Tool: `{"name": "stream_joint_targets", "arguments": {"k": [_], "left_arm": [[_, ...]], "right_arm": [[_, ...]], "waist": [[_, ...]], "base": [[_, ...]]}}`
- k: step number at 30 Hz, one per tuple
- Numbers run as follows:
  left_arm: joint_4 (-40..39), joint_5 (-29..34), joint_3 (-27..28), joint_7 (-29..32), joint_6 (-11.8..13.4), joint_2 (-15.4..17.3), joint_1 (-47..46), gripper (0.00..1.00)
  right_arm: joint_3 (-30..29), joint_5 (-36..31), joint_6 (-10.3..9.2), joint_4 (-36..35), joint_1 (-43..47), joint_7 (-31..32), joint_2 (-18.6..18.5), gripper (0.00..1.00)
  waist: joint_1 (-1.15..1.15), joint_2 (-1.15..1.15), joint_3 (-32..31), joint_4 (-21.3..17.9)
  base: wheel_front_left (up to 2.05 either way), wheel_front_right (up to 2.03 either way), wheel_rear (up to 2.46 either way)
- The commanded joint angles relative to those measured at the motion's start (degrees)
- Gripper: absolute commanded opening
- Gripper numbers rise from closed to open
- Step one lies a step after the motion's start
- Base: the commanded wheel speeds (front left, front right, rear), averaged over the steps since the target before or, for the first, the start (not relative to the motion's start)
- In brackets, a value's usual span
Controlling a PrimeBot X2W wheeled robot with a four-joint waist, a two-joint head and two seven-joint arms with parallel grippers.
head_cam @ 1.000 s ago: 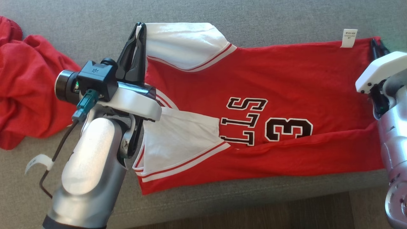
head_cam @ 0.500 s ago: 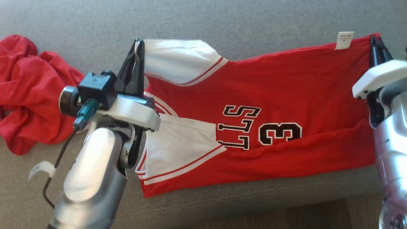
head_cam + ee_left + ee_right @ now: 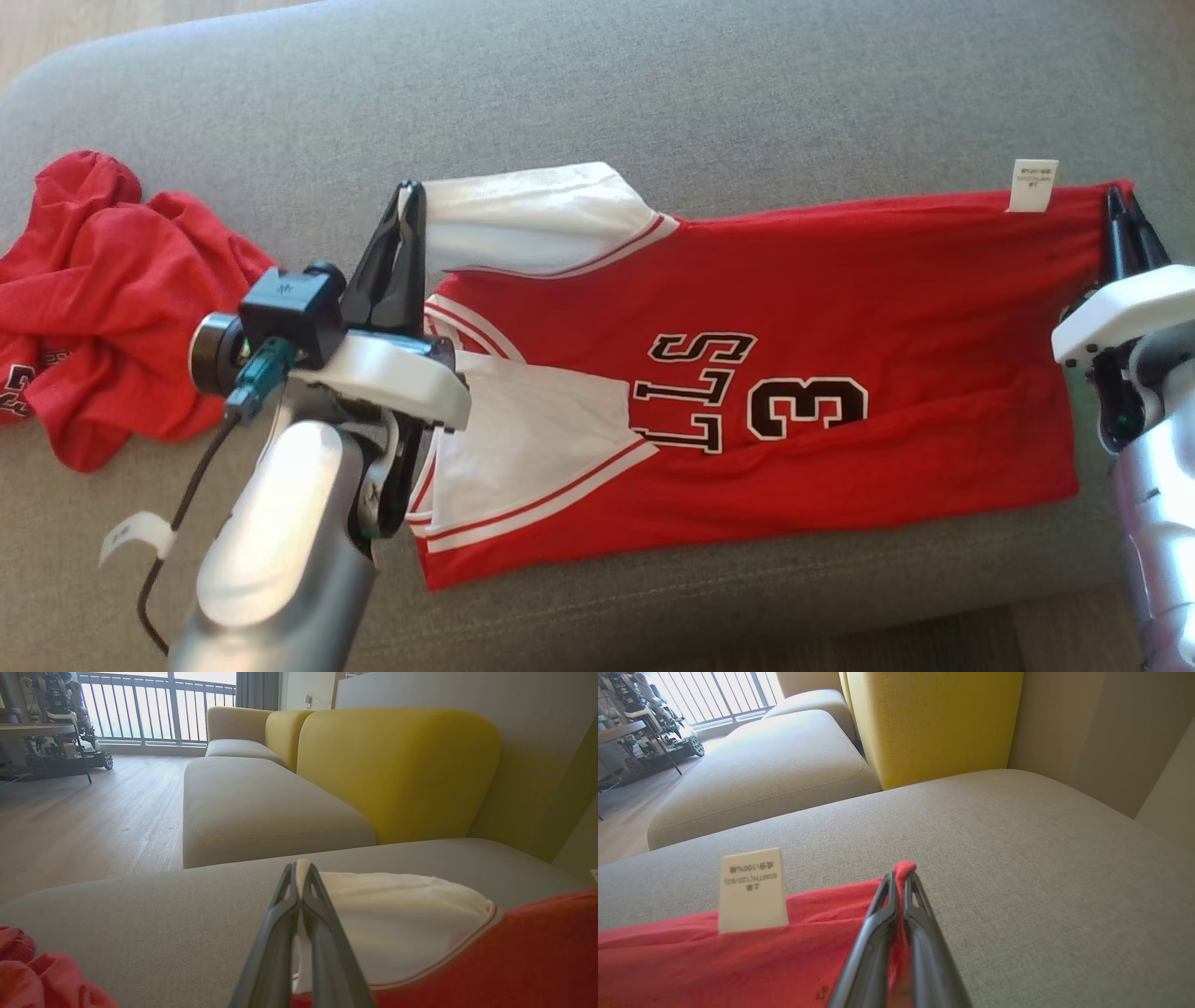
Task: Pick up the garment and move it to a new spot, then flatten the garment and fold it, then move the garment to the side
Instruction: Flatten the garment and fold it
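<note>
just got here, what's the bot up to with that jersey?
It holds the red jersey by its far edge on the grey couch cushion. The left pincer is shut on the white sleeve, the right pincer on the red corner by the white label. The jersey lies spread between them. A second red garment sits crumpled to the left.

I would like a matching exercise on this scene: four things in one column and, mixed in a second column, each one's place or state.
1. left hand
2. right hand
3. white label
4. crumpled red cloth

a. lies left of the jersey
b. shut on the jersey's red corner
c. shut on the white sleeve
d. sticks out from the jersey's far edge

Pairs: 1-c, 2-b, 3-d, 4-a
</note>
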Motion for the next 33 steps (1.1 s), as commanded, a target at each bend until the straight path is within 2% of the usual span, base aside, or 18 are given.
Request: {"name": "stream_joint_targets", "arguments": {"k": [1, 6, 14, 25, 33], "left_arm": [[-1.9, -0.2, 1.7, -0.4, 0.5, 1.1, -0.6, 0.00], [-3.2, -0.1, 1.2, -0.3, 0.7, 2.1, 1.5, 0.00], [-9.5, -0.6, 0.3, 3.0, 0.8, 4.3, 6.5, 0.00], [-16.4, 0.1, -2.8, 7.7, -0.9, 9.3, 13.9, 0.00], [-20.5, -2.6, -3.1, 10.4, -1.8, 11.6, 19.3, 0.00]], "right_arm": [[1.1, 0.6, -0.02, -2.1, 0.9, -0.5, -1.0, 0.00], [1.7, 1.9, -0.02, -4.5, 3.3, -0.5, -1.4, 0.00], [6.1, 3.4, -0.02, -8.6, 8.0, 0.5, -2.4, 0.00], [4.0, 5.6, -0.02, -17.2, 15.5, 5.1, -3.3, 0.00], [3.7, 6.8, -0.02, -23.5, 21.1, 10.0, -2.8, 0.00]], "waist": [[0.00, 0.00, -0.1, 0.1], [0.00, 0.00, -0.8, 0.4], [0.00, 0.00, -1.8, 1.0], [0.00, 0.00, -1.9, 1.5], [0.00, 0.00, -2.5, 1.3]], "base": [[0.00, 0.00, 0.00], [0.00, 0.00, 0.00], [0.00, 0.00, 0.00], [0.00, 0.00, 0.00], [0.00, 0.00, 0.00]]}}
